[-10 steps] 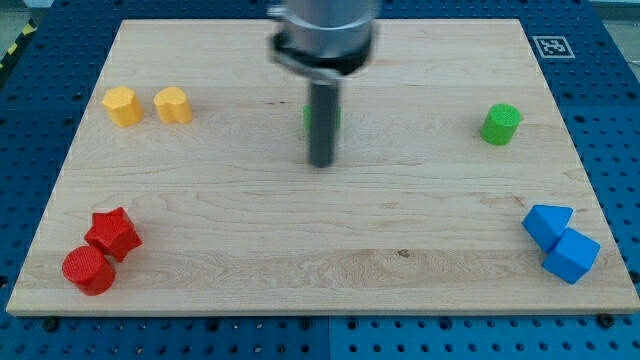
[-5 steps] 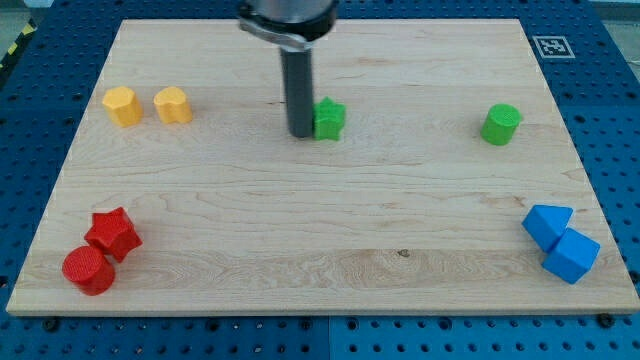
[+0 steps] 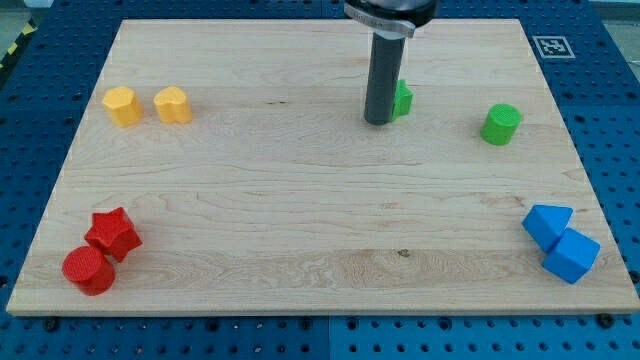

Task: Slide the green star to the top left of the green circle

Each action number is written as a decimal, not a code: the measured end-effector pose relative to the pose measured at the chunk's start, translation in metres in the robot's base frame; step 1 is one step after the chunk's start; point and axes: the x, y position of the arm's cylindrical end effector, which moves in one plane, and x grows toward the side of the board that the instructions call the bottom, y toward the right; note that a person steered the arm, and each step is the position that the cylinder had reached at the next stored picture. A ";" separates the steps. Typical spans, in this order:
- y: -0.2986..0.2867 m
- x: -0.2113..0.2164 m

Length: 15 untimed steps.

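Note:
The green star (image 3: 402, 98) lies in the upper middle of the wooden board, mostly hidden behind my dark rod; only its right part shows. My tip (image 3: 378, 122) rests on the board right at the star's left side, touching or nearly touching it. The green circle (image 3: 501, 124), a short cylinder, stands to the star's right and slightly lower, about a hundred pixels away.
A yellow hexagon block (image 3: 121, 105) and a second yellow block (image 3: 173, 104) sit at upper left. A red star (image 3: 113, 232) and a red cylinder (image 3: 88, 270) sit at lower left. Two blue blocks (image 3: 549, 224) (image 3: 572, 255) sit at lower right. A marker tag (image 3: 552, 46) is at the board's top right corner.
My tip moved from below the star to its left side, then right and slightly up across the board. The green star slid right with it, closer to the green circle.

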 end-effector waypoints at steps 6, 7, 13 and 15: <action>0.084 -0.046; 0.091 -0.052; 0.124 -0.071; 0.124 -0.067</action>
